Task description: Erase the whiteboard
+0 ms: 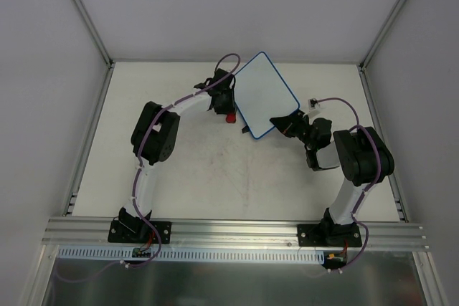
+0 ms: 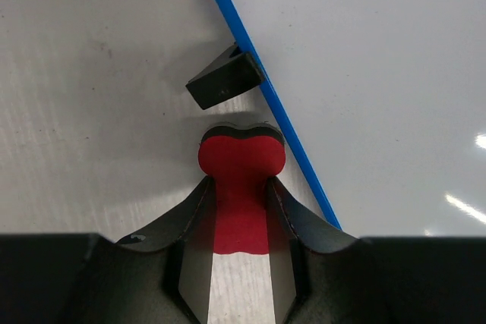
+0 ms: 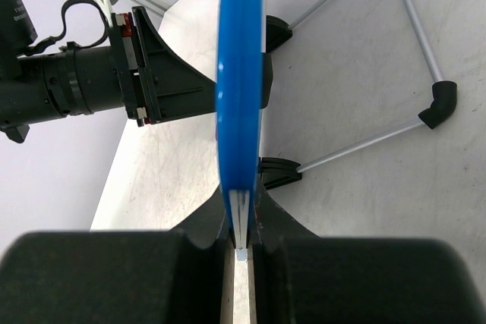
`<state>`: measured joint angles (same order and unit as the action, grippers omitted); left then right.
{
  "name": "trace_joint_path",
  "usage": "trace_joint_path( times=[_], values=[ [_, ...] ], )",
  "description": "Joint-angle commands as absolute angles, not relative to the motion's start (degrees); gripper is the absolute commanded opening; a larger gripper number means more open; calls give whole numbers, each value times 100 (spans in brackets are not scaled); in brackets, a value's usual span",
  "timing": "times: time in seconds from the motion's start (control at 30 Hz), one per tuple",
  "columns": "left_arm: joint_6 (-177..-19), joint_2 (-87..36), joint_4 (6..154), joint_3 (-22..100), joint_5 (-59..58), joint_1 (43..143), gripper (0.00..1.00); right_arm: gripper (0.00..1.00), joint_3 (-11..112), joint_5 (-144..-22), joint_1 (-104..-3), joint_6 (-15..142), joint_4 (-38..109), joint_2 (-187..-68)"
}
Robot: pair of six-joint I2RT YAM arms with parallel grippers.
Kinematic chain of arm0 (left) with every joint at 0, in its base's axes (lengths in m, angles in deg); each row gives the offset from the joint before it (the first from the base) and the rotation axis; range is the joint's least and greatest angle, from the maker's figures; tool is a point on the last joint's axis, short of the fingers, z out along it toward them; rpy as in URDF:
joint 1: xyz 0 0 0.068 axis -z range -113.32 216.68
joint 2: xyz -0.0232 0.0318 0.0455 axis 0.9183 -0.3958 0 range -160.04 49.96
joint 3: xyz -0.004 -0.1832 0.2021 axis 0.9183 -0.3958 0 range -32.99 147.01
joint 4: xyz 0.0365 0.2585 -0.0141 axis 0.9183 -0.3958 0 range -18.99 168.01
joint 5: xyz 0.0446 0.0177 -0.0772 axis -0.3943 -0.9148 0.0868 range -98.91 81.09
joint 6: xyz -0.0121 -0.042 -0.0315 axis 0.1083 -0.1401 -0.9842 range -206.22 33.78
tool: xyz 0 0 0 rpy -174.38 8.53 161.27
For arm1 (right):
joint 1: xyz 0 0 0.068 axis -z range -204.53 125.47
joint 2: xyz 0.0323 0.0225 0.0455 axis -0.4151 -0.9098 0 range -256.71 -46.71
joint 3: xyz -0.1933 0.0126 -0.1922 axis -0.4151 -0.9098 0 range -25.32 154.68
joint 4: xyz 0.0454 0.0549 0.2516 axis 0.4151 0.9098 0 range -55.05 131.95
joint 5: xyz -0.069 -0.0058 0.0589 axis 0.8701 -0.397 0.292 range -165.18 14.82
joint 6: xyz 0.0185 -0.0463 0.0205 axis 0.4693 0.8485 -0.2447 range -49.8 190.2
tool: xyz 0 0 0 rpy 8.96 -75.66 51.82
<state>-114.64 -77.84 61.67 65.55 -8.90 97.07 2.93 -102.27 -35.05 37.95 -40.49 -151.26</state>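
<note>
The whiteboard [image 1: 264, 94] is white with a thin blue rim and stands at the back middle of the table, with no marks that I can make out. My right gripper [image 1: 287, 123] is shut on its near right edge. In the right wrist view the blue rim [image 3: 240, 73] runs edge-on into the closed right gripper [image 3: 243, 202]. My left gripper [image 1: 226, 105] is shut on a small red eraser [image 1: 230, 117] at the board's left edge. In the left wrist view the eraser [image 2: 241, 161] sits between the fingers of my left gripper [image 2: 240, 187], over the table. It lies just left of the rim [image 2: 288, 123], near a black foot [image 2: 225, 80].
Grey walls and aluminium posts [image 1: 82, 8] close in the table [image 1: 215, 177]. A small white part with a cable [image 1: 313, 102] lies at the right. In the right wrist view thin metal rods with black ends [image 3: 437, 104] show to the right of the board.
</note>
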Motion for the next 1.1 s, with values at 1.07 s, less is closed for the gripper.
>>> trace_joint_path(
  times=[1.07],
  values=[
    [-10037, -8670, 5621, 10419, 567, 9331, 0, 0, 87, -10541, -3630, 4075, -5277, -14858]
  ],
)
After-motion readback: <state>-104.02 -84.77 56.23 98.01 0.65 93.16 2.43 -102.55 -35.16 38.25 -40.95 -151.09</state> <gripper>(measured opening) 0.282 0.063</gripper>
